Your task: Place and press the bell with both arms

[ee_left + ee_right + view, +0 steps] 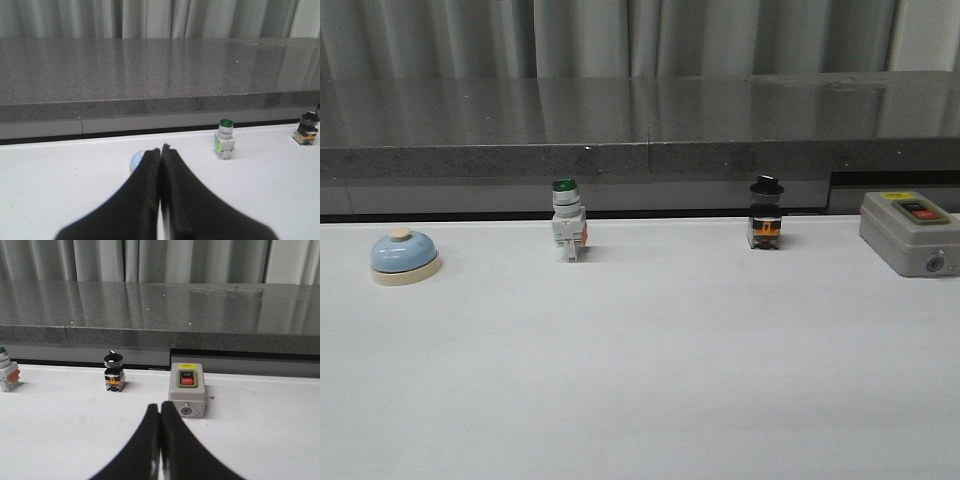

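The light-blue bell (405, 256) with its cream base and cream button sits at the far left of the white table. In the left wrist view only a sliver of the bell (136, 161) shows past the fingers. My left gripper (160, 150) is shut and empty, with the bell just beyond its tips. My right gripper (160, 407) is shut and empty, short of the grey box. Neither arm shows in the front view.
A green-capped white push-button switch (568, 221) and a black-knobbed switch (766, 214) stand along the back of the table (640, 380). A grey box with red and black buttons (910, 232) sits at the right. A dark stone ledge (640, 130) runs behind.
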{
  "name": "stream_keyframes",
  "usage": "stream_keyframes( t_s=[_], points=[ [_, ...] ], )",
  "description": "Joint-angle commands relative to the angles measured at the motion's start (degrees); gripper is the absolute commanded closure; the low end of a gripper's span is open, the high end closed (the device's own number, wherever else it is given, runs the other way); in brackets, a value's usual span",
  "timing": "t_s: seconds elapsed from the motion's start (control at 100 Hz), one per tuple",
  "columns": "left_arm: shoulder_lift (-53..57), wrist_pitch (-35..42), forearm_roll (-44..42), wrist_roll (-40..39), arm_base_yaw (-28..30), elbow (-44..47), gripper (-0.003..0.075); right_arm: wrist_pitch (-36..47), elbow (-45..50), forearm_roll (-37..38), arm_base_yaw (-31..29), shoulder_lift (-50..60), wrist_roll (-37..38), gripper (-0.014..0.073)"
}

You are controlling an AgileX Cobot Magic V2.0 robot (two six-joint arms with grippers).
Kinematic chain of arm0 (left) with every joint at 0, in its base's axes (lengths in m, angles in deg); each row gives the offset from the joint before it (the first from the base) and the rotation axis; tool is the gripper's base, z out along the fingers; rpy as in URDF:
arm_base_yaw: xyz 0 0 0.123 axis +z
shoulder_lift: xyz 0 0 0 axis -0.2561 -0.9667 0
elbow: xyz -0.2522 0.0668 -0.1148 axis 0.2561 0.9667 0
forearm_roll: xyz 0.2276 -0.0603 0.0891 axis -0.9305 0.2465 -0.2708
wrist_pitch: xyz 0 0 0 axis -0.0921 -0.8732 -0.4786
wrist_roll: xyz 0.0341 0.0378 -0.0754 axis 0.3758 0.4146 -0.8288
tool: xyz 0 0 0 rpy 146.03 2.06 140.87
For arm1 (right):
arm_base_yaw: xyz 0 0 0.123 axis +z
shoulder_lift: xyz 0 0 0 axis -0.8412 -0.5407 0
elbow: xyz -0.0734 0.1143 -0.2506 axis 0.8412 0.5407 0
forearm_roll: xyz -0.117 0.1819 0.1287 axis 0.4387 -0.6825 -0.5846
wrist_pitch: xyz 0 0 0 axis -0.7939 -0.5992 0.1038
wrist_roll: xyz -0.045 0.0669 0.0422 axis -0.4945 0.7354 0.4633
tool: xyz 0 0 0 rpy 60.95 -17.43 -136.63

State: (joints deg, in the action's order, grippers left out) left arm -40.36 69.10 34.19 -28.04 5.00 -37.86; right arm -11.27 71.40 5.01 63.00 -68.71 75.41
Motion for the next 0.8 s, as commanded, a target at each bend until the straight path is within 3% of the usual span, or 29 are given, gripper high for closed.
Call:
stream_keyframes(
  t_s=[0.0,0.29,0.7,0.79],
  points=[
    [-6.11,-1.32,1.39,-0.55,0.16,-7.46,0.0741,4.77,-0.83,0.68,-0.31,1.00,-0.18,0.0654],
    [-26.41,-19.62,2.96,-0.55,0.16,-25.66,0.0741,4.77,-0.83,0.68,-0.31,1.00,-0.18,0.0654],
    [-41.69,-19.18,2.96,-0.55,0.16,-29.32,0.0738,4.77,-0.83,0.68,-0.31,1.00,-0.18,0.0654],
    [-43.32,-19.18,2.96,-0.55,0.16,-29.32,0.0688,4.77,-0.83,0.68,-0.31,1.00,-0.18,0.0654]
  ],
)
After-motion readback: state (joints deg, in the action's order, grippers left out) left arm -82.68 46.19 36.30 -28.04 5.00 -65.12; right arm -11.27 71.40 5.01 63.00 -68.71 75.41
